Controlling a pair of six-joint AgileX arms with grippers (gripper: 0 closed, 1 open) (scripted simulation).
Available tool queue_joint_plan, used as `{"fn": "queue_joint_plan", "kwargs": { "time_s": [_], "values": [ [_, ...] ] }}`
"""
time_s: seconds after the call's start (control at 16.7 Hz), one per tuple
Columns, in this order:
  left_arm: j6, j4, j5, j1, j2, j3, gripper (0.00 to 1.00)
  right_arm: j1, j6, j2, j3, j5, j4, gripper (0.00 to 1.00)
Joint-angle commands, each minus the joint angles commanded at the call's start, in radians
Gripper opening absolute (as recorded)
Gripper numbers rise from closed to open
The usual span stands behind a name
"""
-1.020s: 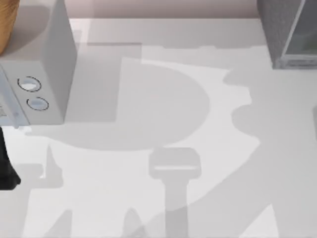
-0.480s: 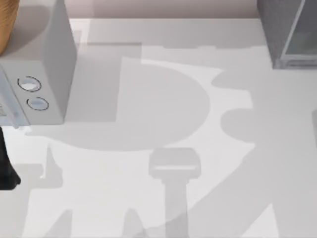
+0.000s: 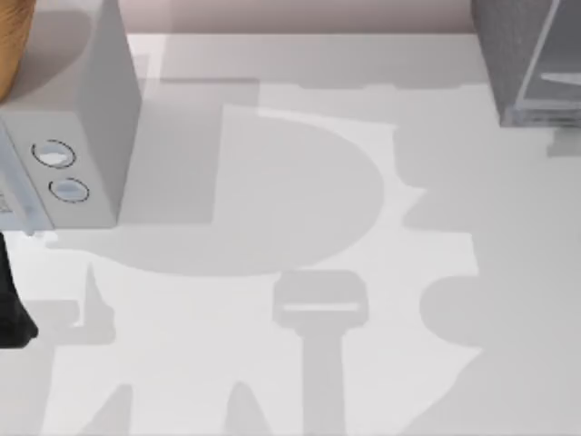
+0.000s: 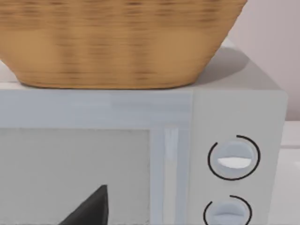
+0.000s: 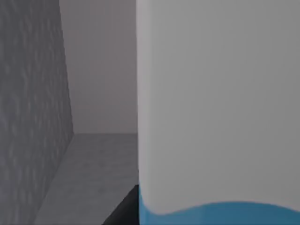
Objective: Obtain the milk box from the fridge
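The fridge [image 3: 513, 54], a dark grey speckled cabinet with a pale glassy front panel, stands at the table's back right corner. In the right wrist view I look into its grey inside, with the speckled wall [image 5: 28, 117] to one side. The milk box [image 5: 220, 108] stands very close to the camera, its white face above a sky-blue band [image 5: 220, 213]. One dark fingertip [image 5: 123, 212] of my right gripper shows right beside the box. Whether it touches the box is unclear. My left arm [image 3: 11, 313] is parked at the table's left edge.
A light grey box with two round dials [image 3: 64, 173] stands at the back left, with a wicker basket [image 4: 117, 42] on top. One dark finger [image 4: 89, 211] of the left gripper shows before its door. Arm shadows lie over the white table [image 3: 272, 363].
The right arm's shadow on the table has shifted from the middle right toward the front right. A pale shape now shows behind the fridge's glassy panel. The left arm has not moved.
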Motion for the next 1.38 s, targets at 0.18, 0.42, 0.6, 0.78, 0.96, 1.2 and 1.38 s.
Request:
{"fn": "queue_joint_plan", "kwargs": {
  "time_s": [0.18,0.42,0.6,0.78,0.96,1.2,1.38],
  "values": [
    [0.0,0.0,0.0,0.0,0.0,0.0,1.0,-0.008,0.0,-0.033,-0.044,-0.005,0.022,0.0],
    [0.0,0.0,0.0,0.0,0.0,0.0,1.0,-0.002,0.002,-0.027,-0.041,-0.005,0.019,0.0],
    [0.0,0.0,0.0,0.0,0.0,0.0,1.0,0.007,-0.001,-0.081,-0.063,0.003,-0.015,0.0],
    [0.0,0.0,0.0,0.0,0.0,0.0,1.0,0.026,-0.007,-0.224,-0.12,0.021,-0.098,0.0],
    [0.0,0.0,0.0,0.0,0.0,0.0,1.0,0.053,-0.012,-0.452,-0.211,0.048,-0.229,0.0],
    [0.0,0.0,0.0,0.0,0.0,0.0,1.0,0.099,-0.014,-0.849,-0.374,0.091,-0.455,0.0],
    [0.0,0.0,0.0,0.0,0.0,0.0,1.0,0.137,-0.013,-1.173,-0.508,0.124,-0.64,0.0]
  ]
}}
